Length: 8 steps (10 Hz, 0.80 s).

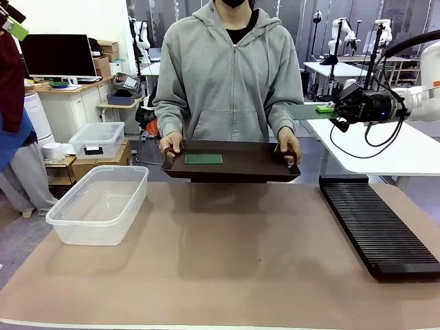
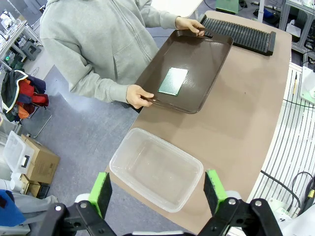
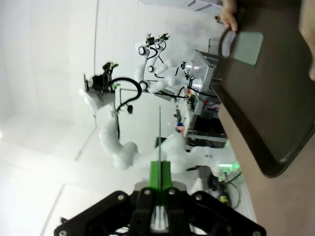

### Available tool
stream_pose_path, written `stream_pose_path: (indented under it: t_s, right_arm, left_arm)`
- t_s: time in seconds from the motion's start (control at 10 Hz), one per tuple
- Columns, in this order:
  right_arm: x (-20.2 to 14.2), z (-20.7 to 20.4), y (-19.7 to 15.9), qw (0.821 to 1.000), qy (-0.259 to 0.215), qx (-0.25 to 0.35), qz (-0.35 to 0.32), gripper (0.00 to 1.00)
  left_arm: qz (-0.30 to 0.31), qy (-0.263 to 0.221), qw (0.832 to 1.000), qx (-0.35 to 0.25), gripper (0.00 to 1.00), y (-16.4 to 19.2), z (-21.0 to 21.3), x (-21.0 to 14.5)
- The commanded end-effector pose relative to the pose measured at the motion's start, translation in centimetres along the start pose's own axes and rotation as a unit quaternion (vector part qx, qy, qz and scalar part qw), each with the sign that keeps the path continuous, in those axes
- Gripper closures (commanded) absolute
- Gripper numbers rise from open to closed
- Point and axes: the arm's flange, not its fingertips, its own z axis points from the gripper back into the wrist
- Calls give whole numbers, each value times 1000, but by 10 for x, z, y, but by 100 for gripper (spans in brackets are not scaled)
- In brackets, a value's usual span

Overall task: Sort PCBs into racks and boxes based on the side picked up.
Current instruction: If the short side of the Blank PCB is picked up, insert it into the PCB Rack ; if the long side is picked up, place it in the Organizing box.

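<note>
**Right gripper is holding one PCB in the air while the person is presenting the tray**

The right gripper [image 1: 326, 108] is hanging in the air at the far right, higher than the tray. Its fingers are pressing together on a held PCB [image 1: 302, 111], which is sticking out level toward the person [image 1: 227, 75]. From the right wrist camera this board is showing edge-on, as a thin line rising from between the green pads.

The left gripper [image 2: 157, 181] is hovering above the clear tub [image 2: 123, 155]. Its fingers are standing wide apart and gripping nothing. The tub is sitting on the left part of the table [image 1: 234, 261].

The person is gripping the dark brown tray [image 1: 254, 165] with both hands at the table's far edge. A second PCB [image 1: 203, 159] is lying flat on it, left of the middle.

The black slotted rack [image 1: 378, 230] is lying along the table's right side.
</note>
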Motion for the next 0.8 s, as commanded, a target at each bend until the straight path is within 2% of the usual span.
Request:
stream_pose_path:
  t_s: [0.0, 0.1, 0.2, 0.3, 0.4, 0.5, 0.6, 0.7]
  right_arm:
    - [-15, 15, 20, 992, -12, -26, 121, 98]
    - [-18, 22, 31, 981, -52, -49, 179, 98]
    - [-22, 27, 42, 961, -58, -88, 256, 98]
    - [-29, 33, 53, 935, -42, -143, 321, 98]
    - [-36, 37, 61, 911, -31, -201, 359, 98]
    - [-42, 41, 68, 879, -27, -265, 395, 98]
    - [-52, 43, 74, 857, -18, -313, 410, 98]
    - [-62, 52, 79, 862, -31, -295, 411, 98]
  left_arm:
    - [0, 2, 1000, 1, 0, 0, 0, -1]
    - [0, 2, 1000, 1, 0, 0, 0, -1]
    - [0, 2, 1000, 1, 0, 0, 0, -1]
    - [0, 2, 1000, 1, 0, 0, 0, -1]
    - [0, 2, 1000, 1, 0, 0, 0, -1]
    - [0, 2, 1000, 1, 0, 0, 0, -1]
    - [0, 2, 1000, 1, 0, 0, 0, -1]
    - [0, 2, 1000, 1, 0, 0, 0, -1]
